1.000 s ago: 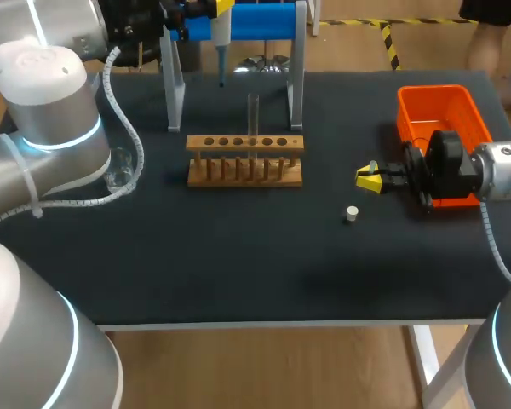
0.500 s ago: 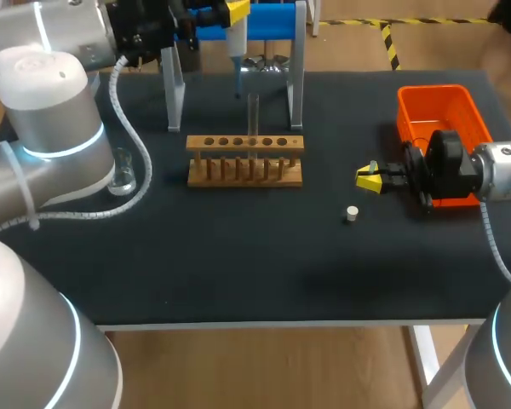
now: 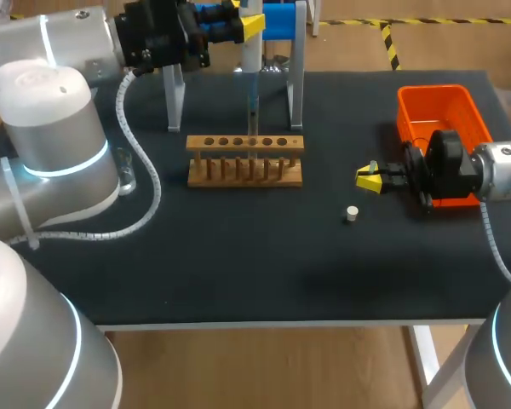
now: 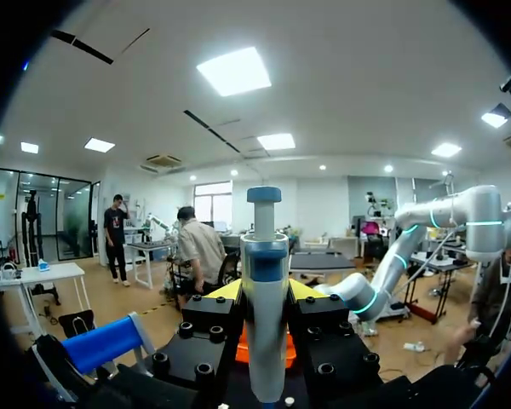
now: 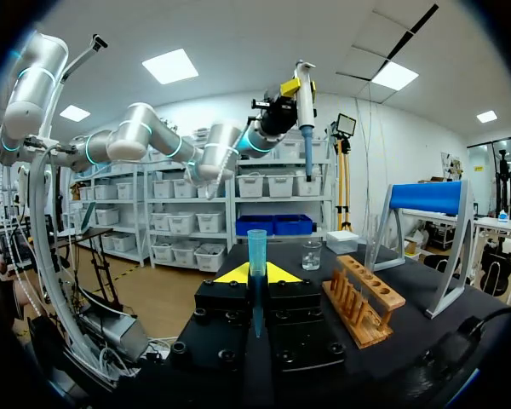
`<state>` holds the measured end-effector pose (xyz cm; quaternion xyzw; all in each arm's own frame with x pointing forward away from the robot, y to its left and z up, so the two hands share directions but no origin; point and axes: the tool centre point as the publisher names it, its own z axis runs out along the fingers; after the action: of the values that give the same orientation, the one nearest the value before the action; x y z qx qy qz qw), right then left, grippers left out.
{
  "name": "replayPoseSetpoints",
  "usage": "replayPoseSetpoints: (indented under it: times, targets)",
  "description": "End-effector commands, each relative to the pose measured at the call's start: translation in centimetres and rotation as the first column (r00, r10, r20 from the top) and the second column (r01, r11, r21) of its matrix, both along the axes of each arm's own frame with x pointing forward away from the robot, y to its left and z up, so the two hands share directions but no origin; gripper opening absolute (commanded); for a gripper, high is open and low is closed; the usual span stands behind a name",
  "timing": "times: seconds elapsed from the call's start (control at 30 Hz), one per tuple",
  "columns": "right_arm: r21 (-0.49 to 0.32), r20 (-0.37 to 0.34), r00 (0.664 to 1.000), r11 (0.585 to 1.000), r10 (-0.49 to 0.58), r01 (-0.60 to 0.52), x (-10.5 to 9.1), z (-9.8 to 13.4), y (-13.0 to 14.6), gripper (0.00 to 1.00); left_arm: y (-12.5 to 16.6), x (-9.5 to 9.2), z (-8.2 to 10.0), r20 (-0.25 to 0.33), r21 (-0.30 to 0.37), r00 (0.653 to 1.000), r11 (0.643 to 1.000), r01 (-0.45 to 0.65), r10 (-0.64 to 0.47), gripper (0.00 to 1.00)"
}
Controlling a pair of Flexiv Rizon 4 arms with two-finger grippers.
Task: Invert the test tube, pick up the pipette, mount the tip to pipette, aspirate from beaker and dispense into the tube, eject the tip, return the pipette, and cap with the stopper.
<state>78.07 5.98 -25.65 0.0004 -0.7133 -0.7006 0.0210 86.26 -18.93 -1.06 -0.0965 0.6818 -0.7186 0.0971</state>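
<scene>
Above table: left claw (image 3: pixel 249 23) grips pipette (image 3: pixel 252 60), right claw (image 5: pixel 256 274) tip (image 5: pixel 256 249).

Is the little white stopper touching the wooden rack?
Apart. The head view shows bare dark table between the stopper and the wooden rack.

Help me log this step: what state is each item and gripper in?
Left gripper: shut on the pipette.
Pipette: held upright in the air.
Right gripper: shut on the tip.
Tip: held upright, not yet on the pipette.
Test tube: upright in the rack, uncapped.
Stopper: loose on the table.
Beaker: upright on the table.
</scene>
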Motion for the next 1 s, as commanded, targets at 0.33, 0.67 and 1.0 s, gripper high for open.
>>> replayPoseSetpoints:
  times: [0.33,0.67,1.0]
  targets:
    - [-0.001,0.001,1.000,1.000,-0.001,0.001,-0.1,0.0,0.0,0.00,-0.8,-1.1,0.6,0.012,0.006,1.000,1.000,0.001,-0.001,0.00]
    - [-0.001,0.001,1.000,1.000,-0.001,0.001,-0.1,0.0,0.0,0.00,-0.8,-1.1,1.2,0.018,0.001,1.000,1.000,0.006,-0.006,0.00]
    - [-0.001,0.001,1.000,1.000,-0.001,0.001,-0.1,0.0,0.0,0.00,-0.6,-1.1,1.5,0.023,0.009,1.000,1.000,0.007,-0.007,0.00]
